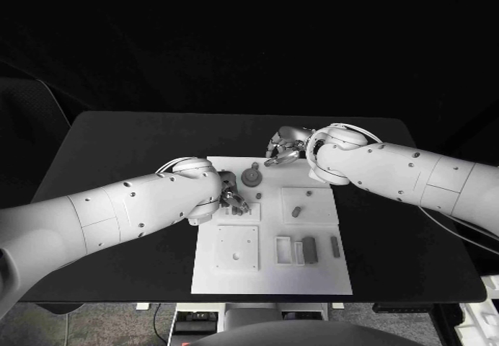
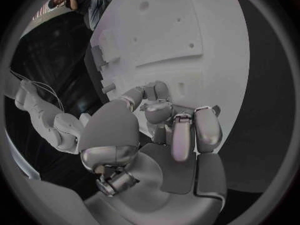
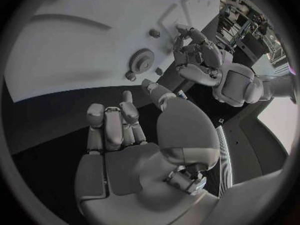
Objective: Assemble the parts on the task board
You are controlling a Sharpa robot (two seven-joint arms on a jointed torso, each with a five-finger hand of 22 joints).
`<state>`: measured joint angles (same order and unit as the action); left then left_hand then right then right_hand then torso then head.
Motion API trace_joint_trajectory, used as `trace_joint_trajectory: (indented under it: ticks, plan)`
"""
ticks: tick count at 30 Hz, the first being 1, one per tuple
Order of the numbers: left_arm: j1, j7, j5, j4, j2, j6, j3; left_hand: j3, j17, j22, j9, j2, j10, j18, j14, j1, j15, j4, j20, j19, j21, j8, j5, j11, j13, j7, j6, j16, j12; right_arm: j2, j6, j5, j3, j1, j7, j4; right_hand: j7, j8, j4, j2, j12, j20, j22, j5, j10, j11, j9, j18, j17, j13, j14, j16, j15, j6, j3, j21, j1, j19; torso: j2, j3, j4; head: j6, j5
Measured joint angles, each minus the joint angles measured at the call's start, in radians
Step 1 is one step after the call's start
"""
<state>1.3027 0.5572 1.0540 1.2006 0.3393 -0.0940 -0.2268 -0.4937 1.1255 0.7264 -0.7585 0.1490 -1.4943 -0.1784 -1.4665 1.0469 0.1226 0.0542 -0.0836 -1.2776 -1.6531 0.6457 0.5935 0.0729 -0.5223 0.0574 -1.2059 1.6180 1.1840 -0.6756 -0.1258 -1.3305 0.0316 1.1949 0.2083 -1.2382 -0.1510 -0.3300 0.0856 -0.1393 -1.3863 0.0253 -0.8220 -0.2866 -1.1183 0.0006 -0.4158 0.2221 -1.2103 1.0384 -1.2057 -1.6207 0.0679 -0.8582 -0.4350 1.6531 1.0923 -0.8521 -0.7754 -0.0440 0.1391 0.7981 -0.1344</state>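
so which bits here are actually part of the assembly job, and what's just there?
Job:
- task board
- gear
- small peg
- dark block
- slim bar
- left hand
- right hand

Just there:
- black table

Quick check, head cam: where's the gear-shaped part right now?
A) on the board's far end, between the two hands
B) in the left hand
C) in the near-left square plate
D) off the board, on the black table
A: the gear lies flat on the task board at its far end, with the left hand on one side and the right hand on the other, neither holding it.
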Motion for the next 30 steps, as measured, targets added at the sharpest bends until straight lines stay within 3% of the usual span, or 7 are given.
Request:
trace_joint_trajectory:
  ticks: [30]
  plan:
    - [0.001,0.002,0.023,0.012,0.002,0.015,-0.003,0.0,-0.005,0.0,0.003,0.003,0.0,0.0,0.002,0.003,0.002,0.0,-0.001,-0.001,0.0,0.0,-0.001,0.0,0.0,0.0,0.0,0.0,0.0,0.002,0.001,0.0,0.0,-0.001,0.0,0.001,-0.003,0.0,0.0,0.0,0.0,0.0,0.001,0.0,-0.002,-0.002,0.001,0.0,0.0,0.0,-0.002,-0.004,-0.002,0.003,0.0,0.0,0.0,0.0,0.0,0.0001,-0.0001,-0.001,0.002]
